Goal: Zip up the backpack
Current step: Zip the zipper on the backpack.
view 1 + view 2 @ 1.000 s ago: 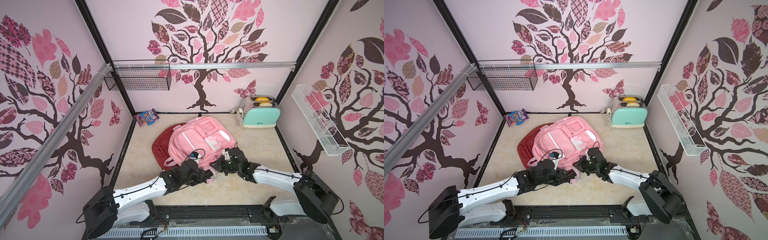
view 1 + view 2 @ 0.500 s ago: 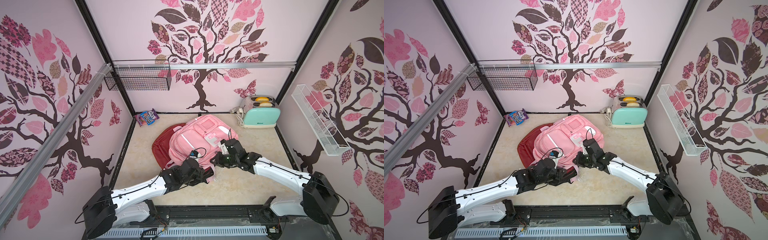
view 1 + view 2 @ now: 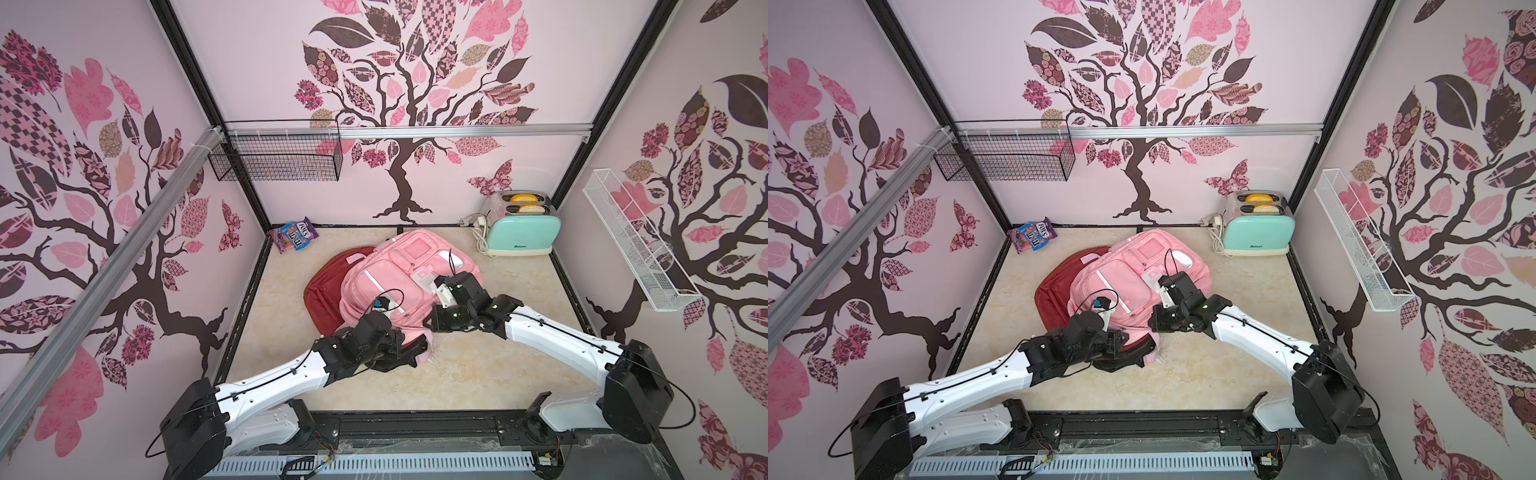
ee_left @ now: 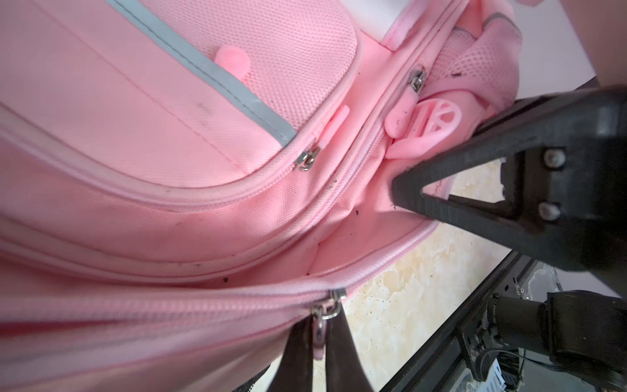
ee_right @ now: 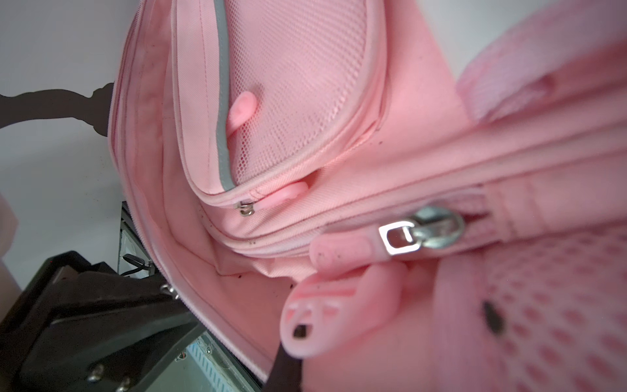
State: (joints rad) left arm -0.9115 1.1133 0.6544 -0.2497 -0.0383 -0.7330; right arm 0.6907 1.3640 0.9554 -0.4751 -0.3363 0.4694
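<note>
Zipper pull [image 4: 320, 331] sits pinched in the left gripper [image 4: 319, 344] in the left wrist view; the right gripper [image 4: 405, 191] nips backpack [image 4: 169, 135] fabric. In both top views the right gripper has risen and twisted, barely shifting the backpack on the table [image 3: 478, 374] (zip line tauter, I'd judge).

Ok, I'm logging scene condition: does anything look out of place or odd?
The pink backpack lies askew, half on a red bag, with dark specks on its fabric. A candy packet leans in the far corner.

Close-up pink backpack [image 5: 424, 112], silver zipper slider [image 5: 437, 227] with pink rubber pull [image 5: 342, 251], grey reflective strip [image 5: 222, 101]
</note>
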